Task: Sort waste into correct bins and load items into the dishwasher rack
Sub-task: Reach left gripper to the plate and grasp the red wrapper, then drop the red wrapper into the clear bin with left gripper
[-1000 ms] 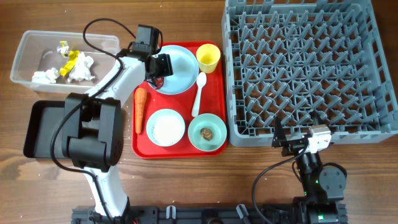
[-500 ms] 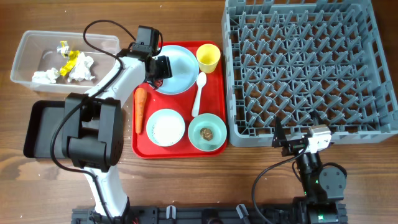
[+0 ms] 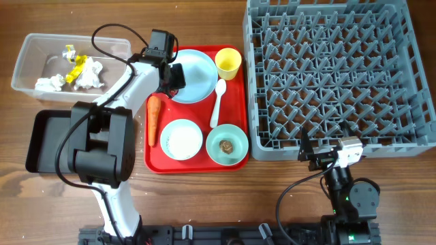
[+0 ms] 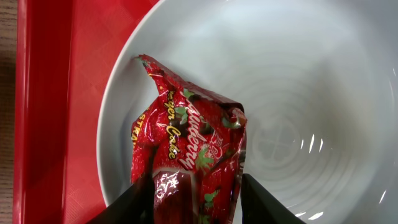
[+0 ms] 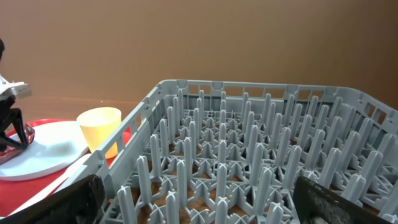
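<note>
My left gripper (image 3: 173, 77) (image 4: 196, 202) is at the left edge of the large pale-blue plate (image 3: 201, 68) (image 4: 298, 93), part open and closing around a crinkled red wrapper (image 4: 193, 137) that stands up between its fingers. An orange carrot (image 3: 154, 119), a pale-blue bowl (image 3: 167, 129) with white rice, a mint-green bowl (image 3: 212, 154) with a brown lump (image 3: 227, 144), a yellow cup (image 3: 227, 63) (image 5: 99, 124) and a white spoon (image 3: 218, 102) also lie on the red serving tray. My right gripper (image 3: 312, 155) (image 5: 196, 199) is open and empty at the grey dishwasher rack's (image 3: 334, 68) (image 5: 249, 143) near edge.
The red serving tray (image 3: 204, 165) sits between the rack and the bins. The clear tub (image 3: 30, 47) at the far left holds yellow wrappers (image 3: 76, 60) and white tissue (image 3: 51, 83). The black tray (image 3: 48, 139) lies in front of it.
My left gripper has shifted slightly toward the plate's left rim and its fingers have drawn in on the red wrapper. The right arm has not moved.
</note>
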### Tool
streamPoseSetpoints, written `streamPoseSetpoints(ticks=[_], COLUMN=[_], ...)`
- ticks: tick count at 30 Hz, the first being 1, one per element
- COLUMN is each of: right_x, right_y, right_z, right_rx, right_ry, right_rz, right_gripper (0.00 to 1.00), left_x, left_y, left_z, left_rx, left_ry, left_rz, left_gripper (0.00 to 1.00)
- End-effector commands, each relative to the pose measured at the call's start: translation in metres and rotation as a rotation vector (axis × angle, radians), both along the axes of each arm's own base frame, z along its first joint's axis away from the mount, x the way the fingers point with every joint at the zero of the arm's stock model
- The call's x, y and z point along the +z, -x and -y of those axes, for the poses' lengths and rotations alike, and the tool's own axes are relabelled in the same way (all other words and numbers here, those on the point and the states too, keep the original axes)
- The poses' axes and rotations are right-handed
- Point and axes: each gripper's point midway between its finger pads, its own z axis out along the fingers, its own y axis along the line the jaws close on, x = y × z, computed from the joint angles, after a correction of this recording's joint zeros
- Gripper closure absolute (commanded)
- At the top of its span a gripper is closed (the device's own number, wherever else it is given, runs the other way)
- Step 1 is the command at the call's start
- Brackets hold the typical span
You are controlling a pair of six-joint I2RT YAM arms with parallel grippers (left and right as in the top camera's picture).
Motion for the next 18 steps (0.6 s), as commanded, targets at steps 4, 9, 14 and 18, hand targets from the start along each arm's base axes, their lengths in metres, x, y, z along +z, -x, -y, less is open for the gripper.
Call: streamPoseSetpoints(ticks=[4, 9, 14, 18], right_x=[0.001, 0.001, 0.001, 0.001], right_y=[0.0, 0.0, 0.0, 0.0], right_z=[0.0, 0.0, 0.0, 0.0], right_rx=[0.0, 0.0, 0.0, 0.0], right_ry=[0.011, 0.011, 0.012, 0.011], right_rz=[0.007, 0.007, 0.007, 0.007], right_gripper=[0.0, 0.0, 0.0, 0.0], left_x=[-0.006, -0.017, -0.017, -0.001], left_y=[0.003, 0.008, 0.007, -0.003], left_z=[-0.001, -0.002, -0.002, 0.0], left_rx=[0.003, 0.003, 0.003, 0.003], left_ry=[-0.015, -0.016, -0.014, -0.002], left_rz=[0.001, -0.004, 0.003, 0.06], left_gripper=[0.57, 0.55, 0.61, 0.85])
